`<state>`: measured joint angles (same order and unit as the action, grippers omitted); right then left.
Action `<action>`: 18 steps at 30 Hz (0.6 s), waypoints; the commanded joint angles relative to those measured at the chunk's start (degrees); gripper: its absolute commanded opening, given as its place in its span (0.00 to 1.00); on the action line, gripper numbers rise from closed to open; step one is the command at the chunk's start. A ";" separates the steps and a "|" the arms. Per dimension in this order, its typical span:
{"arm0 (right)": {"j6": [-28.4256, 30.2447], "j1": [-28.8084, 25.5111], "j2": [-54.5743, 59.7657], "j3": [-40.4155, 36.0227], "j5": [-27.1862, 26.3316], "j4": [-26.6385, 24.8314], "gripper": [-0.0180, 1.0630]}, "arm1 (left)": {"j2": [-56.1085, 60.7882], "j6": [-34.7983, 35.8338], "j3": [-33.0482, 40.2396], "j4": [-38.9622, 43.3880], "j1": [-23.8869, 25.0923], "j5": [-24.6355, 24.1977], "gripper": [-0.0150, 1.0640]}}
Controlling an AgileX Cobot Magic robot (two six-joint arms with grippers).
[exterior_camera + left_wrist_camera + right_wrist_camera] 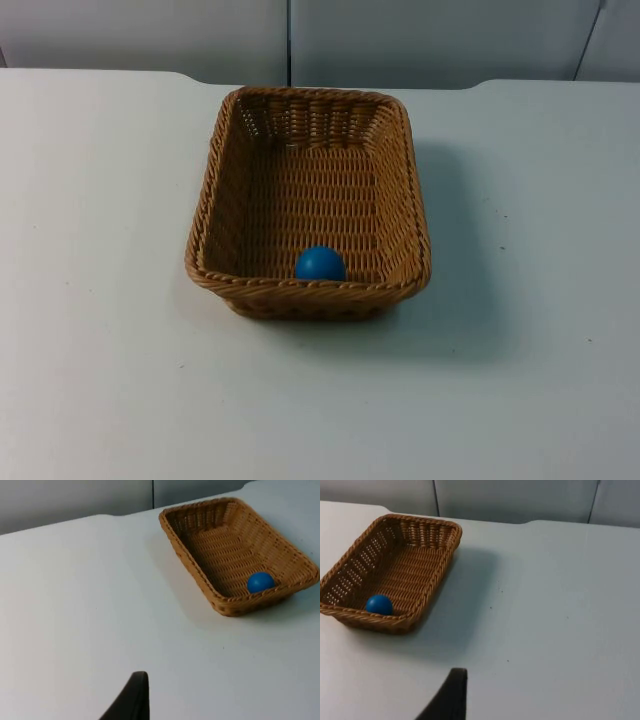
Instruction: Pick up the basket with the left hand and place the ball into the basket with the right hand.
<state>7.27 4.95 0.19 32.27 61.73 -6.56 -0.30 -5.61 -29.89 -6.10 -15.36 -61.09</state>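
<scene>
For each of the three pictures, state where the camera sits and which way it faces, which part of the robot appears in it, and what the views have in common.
Top view: fixed above, looking down and forward at the basket on the white table; the grey partition wall is behind.
Left wrist view: on the left arm, looking along its black fingertip toward the basket.
Right wrist view: on the right arm, past its fingertip.
Shared: the blue ball inside the basket.

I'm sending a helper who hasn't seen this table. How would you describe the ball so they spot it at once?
On the white table stands one woven brown basket. Inside it, against the middle of the near wall, lies the ball: small, smooth and bright blue, the only non-wicker thing there.
</scene>
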 commanded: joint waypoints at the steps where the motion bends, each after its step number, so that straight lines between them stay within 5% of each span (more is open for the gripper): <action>1: 0.19 0.18 -0.19 -0.40 0.31 -0.67 0.99 | 0.30 1.15 0.47 0.50 -0.34 -0.68 0.99; 8: 0.03 0.18 -0.19 -1.76 1.11 0.24 0.99 | 0.30 1.93 0.47 1.08 -0.34 -0.68 0.99; 15: -14.65 0.18 -0.19 -2.94 0.28 10.58 0.99 | 0.30 1.93 0.47 1.08 -0.34 -0.68 0.99; 18: -13.29 0.18 -0.19 -2.94 0.28 11.20 0.99 | 0.30 1.93 0.47 1.08 -0.34 -0.68 0.99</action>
<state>-5.54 4.95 0.19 29.72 62.51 3.56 -0.28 -4.15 -29.57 -4.96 -15.36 -61.83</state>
